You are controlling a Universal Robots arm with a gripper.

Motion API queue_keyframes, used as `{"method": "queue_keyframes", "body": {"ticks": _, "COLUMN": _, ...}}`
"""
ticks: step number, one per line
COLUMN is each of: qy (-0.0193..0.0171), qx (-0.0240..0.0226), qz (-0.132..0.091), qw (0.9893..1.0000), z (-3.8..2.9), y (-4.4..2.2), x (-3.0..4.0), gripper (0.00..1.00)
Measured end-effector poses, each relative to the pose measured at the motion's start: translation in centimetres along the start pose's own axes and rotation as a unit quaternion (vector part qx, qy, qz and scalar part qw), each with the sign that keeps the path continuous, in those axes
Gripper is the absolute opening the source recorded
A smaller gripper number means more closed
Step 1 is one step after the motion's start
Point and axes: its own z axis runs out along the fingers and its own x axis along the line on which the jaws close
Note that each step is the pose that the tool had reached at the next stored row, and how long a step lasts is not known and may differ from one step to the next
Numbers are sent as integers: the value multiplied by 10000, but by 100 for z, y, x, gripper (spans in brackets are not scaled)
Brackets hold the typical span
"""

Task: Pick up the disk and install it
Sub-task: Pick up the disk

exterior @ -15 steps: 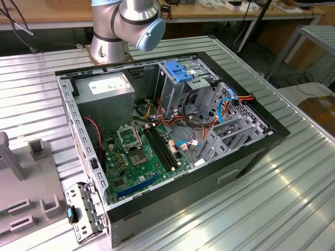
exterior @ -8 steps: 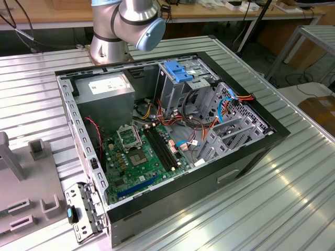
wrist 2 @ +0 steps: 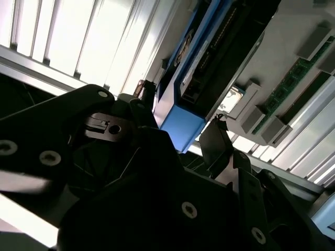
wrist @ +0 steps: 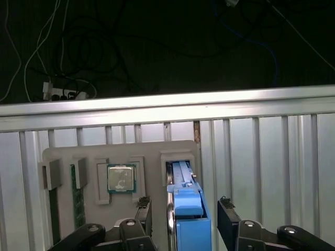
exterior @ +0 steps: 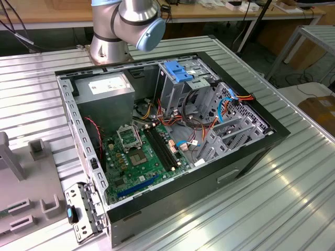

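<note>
The disk (wrist: 187, 212) stands on edge in a slot of a grey holder tray (wrist: 152, 151), its blue plastic rail facing the camera. My gripper (wrist: 184, 206) is open and straddles the disk. One black fingertip (wrist: 144, 206) is on one side and the other fingertip (wrist: 226, 206) on the opposite side, each with a small gap to the disk. The second wrist view shows the disk (wrist 2: 209, 57) side-on, dark metal edged in blue, with my gripper (wrist 2: 180, 119) around its near end. The open computer case (exterior: 272, 136) lies on the ribbed metal table.
The tray also holds a processor chip (wrist: 119, 178) and a memory stick (wrist: 78, 201). Inside the case are a motherboard (exterior: 141, 157), a grey power-supply box (exterior: 107, 89), a blue bracket (exterior: 178, 70) on the drive cage, and loose cables (exterior: 196, 125). The table edge (wrist: 167, 107) lies just beyond the tray.
</note>
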Motion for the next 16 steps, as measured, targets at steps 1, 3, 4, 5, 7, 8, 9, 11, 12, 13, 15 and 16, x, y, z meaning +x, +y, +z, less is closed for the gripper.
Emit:
{"method": "queue_keyframes", "body": {"ticks": 1, "qy": 0, "qx": 0, "qz": 2, "qw": 10000, "z": 11, "y": 1, "x": -8, "gripper": 61}}
{"method": "queue_keyframes", "body": {"ticks": 3, "qy": 0, "qx": -1, "qz": 4, "qw": 10000, "z": 31, "y": 2, "x": -15, "gripper": 61}}
{"method": "queue_keyframes", "body": {"ticks": 4, "qy": -1, "qx": -1, "qz": 4, "qw": 10000, "z": 35, "y": 2, "x": -15, "gripper": 61}}
{"method": "queue_keyframes", "body": {"ticks": 5, "qy": -1, "qx": -1, "qz": 4, "qw": 10000, "z": 38, "y": 2, "x": -16, "gripper": 60}}
{"method": "queue_keyframes", "body": {"ticks": 7, "qy": -2, "qx": -1, "qz": 4, "qw": 10000, "z": 43, "y": 2, "x": -16, "gripper": 53}}
{"method": "queue_keyframes", "body": {"ticks": 8, "qy": -2, "qx": -1, "qz": 5, "qw": 10000, "z": 44, "y": 2, "x": -16, "gripper": 53}}
{"method": "queue_keyframes", "body": {"ticks": 9, "qy": -2, "qx": -1, "qz": 4, "qw": 10000, "z": 44, "y": 2, "x": -16, "gripper": 53}}
{"method": "queue_keyframes", "body": {"ticks": 11, "qy": -3, "qx": 0, "qz": 19, "qw": 10000, "z": 45, "y": 2, "x": -16, "gripper": 53}}
{"method": "queue_keyframes", "body": {"ticks": 12, "qy": -2, "qx": 0, "qz": 48, "qw": 10000, "z": 40, "y": 2, "x": -16, "gripper": 53}}
{"method": "queue_keyframes", "body": {"ticks": 13, "qy": 0, "qx": -2, "qz": 74, "qw": 10000, "z": 31, "y": 2, "x": -16, "gripper": 53}}
{"method": "queue_keyframes", "body": {"ticks": 15, "qy": 0, "qx": 0, "qz": 90, "qw": 10000, "z": 31, "y": 2, "x": -16, "gripper": 53}}
{"method": "queue_keyframes", "body": {"ticks": 16, "qy": 0, "qx": -1, "qz": 94, "qw": 10000, "z": 30, "y": 2, "x": -16, "gripper": 53}}
